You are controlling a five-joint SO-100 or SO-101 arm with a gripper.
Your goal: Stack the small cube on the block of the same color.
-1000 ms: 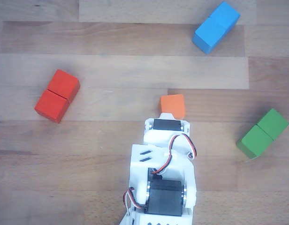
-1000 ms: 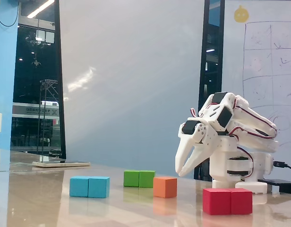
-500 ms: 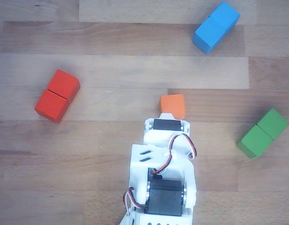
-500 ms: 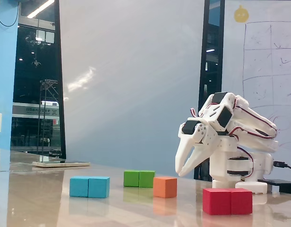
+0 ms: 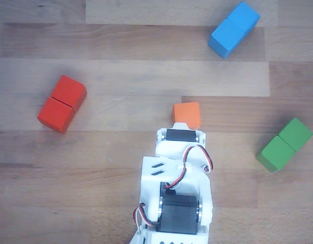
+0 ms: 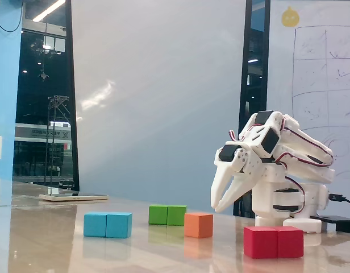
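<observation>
Hovering with fingers shut, empty, the hand [image 6: 219, 206] sits just above and behind the small cube [image 6: 198, 224] on the counter [image 6: 163, 256]. Whiteboard [image 6: 323, 85] scribbles unreadable. Only the fixed view shows the fingers.

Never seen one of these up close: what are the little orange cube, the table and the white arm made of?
The orange cube looks like painted wood, matte, with crisp edges. The table shows light wood-grain planks, and the fixed view shows it glossy enough to mirror the blocks. The white arm looks like plastic, probably 3D-printed.
</observation>
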